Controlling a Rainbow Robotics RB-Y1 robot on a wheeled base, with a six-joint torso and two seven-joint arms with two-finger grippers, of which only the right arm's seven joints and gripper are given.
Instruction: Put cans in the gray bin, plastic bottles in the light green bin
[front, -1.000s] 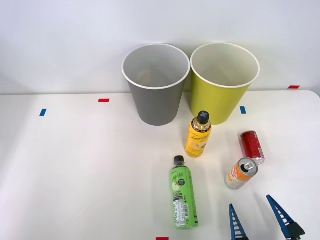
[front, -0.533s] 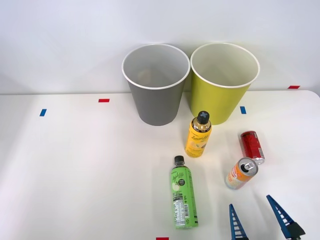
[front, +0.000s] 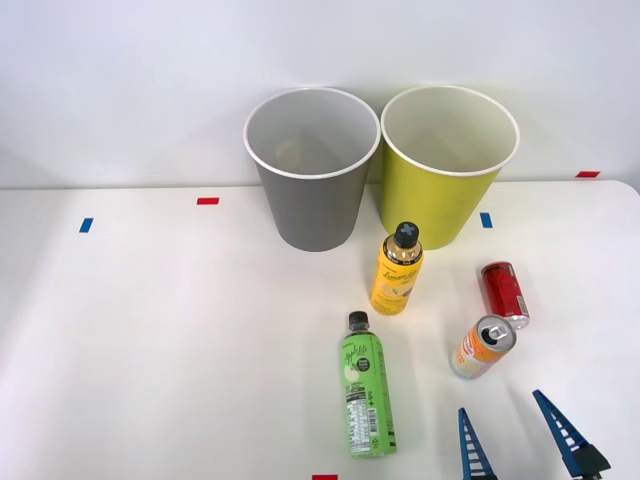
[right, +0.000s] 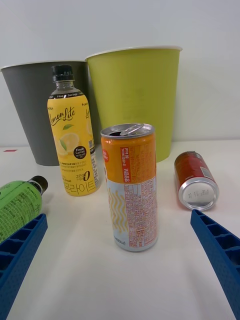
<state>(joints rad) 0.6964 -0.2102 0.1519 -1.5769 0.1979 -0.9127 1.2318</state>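
The orange and white can (front: 482, 347) (right: 131, 186) stands upright on the white table. A red can (front: 503, 292) (right: 196, 180) lies on its side just behind it. The yellow-label bottle (front: 397, 270) (right: 72, 134) stands upright in front of the bins. On its side to the left lies the green-label bottle (front: 364, 388) (right: 16, 200). At the back stand the gray bin (front: 312, 170) (right: 31, 110) and the light green bin (front: 448, 165) (right: 135, 95), side by side. My right gripper (front: 510, 432) (right: 120, 260) is open, just short of the orange can, nothing between its fingers.
Small blue and red tape marks (front: 207, 201) dot the table. A white wall (front: 150, 80) rises directly behind the bins. The table's left half (front: 150, 330) is bare white surface.
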